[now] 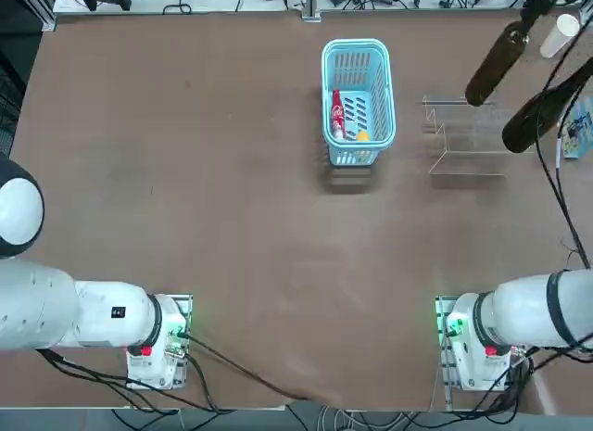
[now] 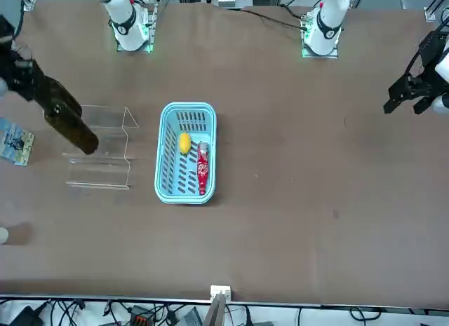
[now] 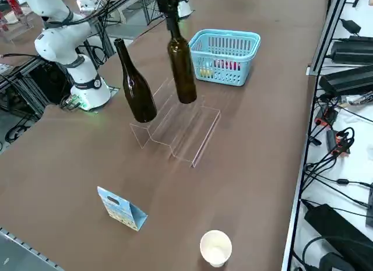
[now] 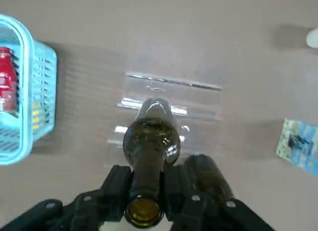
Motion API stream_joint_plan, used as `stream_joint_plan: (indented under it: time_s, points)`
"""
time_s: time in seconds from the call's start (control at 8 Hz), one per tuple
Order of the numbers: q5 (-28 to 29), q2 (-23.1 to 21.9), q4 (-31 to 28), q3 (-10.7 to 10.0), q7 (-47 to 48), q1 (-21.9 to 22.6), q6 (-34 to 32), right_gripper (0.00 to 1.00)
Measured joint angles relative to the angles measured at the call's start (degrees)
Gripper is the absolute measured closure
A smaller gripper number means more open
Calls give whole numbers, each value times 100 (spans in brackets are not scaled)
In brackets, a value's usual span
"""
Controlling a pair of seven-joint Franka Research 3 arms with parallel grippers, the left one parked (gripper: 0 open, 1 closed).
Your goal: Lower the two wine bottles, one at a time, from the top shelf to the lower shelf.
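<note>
Now the right tool is clamped on one wine bottle's neck, frame centre, hanging above the clear stand; lower straight onto the lower shelf, avoiding the other bottle left of it.

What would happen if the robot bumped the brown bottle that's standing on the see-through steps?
It would probably tip: the standing wine bottle is tall and slim, on a small base. It looks like glass, so a fall might break it. Once on its side, the round body would likely roll. The right gripper is shut on the other wine bottle.
</note>
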Motion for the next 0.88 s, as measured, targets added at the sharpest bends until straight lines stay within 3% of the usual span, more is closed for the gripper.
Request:
stream_joint_plan:
  time_s: [0.5, 0.88]
  points:
    - [116, 910, 831, 31, -42, 11, -1, 60]
    - [126, 1237, 955, 47, -46, 90, 228, 60]
